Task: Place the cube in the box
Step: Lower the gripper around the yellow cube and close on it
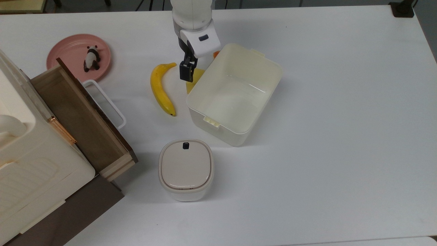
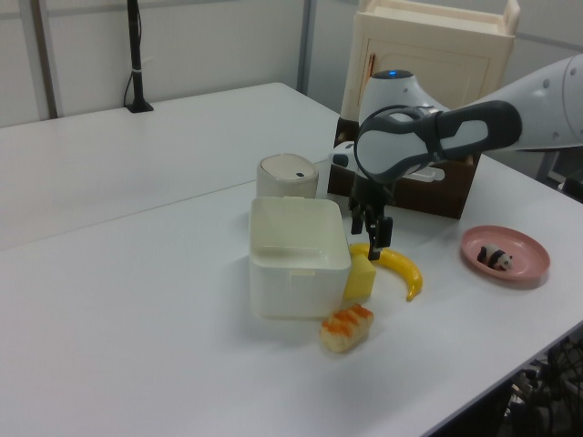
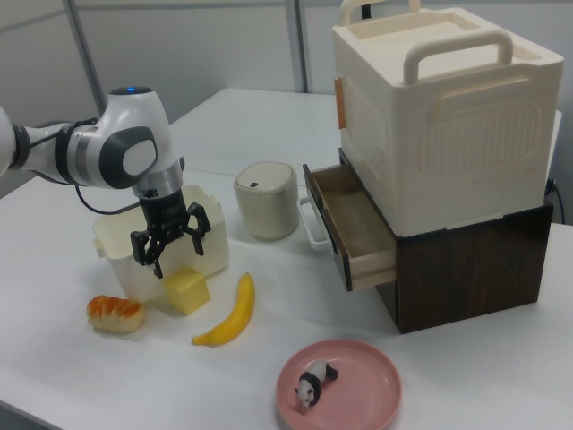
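The hand (image 3: 170, 244), fingers spread and holding nothing, hangs just above the cube (image 3: 186, 291), which sits on the tabletop (image 1: 324, 153) seemingly touching the box (image 1: 235, 89), with the banana (image 1: 160, 89) on its other side

White table (image 1: 341, 136) bearing, near its far edge in the top view: pink plate (image 1: 68, 51), banana (image 1: 160, 89), cube (image 1: 193, 79) touching the box (image 1: 263, 66), and what seems a bread roll (image 3: 115, 313). Lidded bin (image 1: 186, 169) nearer; drawer cabinet (image 3: 448, 179) at the top view's left edge.
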Controlling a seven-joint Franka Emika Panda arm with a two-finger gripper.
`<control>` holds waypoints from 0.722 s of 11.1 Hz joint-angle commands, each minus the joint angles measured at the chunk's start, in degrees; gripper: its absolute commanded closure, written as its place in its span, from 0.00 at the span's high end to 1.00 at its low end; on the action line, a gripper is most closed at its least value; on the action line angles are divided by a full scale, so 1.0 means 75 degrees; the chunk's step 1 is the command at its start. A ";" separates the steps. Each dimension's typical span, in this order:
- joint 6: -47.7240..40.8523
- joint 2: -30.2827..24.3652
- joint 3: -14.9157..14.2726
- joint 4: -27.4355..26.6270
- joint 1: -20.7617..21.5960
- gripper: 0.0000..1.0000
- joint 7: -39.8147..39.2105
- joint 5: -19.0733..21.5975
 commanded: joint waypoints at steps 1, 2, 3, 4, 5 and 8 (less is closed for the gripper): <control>0.0298 0.0166 -0.0006 -0.0153 0.0104 1.00 -0.0092 -0.0182; 0.0356 0.0237 -0.0006 -0.0153 0.0104 1.00 -0.0092 -0.0229; 0.0380 0.0330 -0.0006 -0.0142 0.0127 1.00 -0.0092 -0.0322; 0.0415 0.0412 -0.0006 -0.0130 0.0127 1.00 -0.0092 -0.0381; 0.0439 0.0483 -0.0006 -0.0118 0.0127 1.00 -0.0092 -0.0439; 0.0439 0.0694 -0.0006 -0.0071 0.0127 1.00 -0.0092 -0.0662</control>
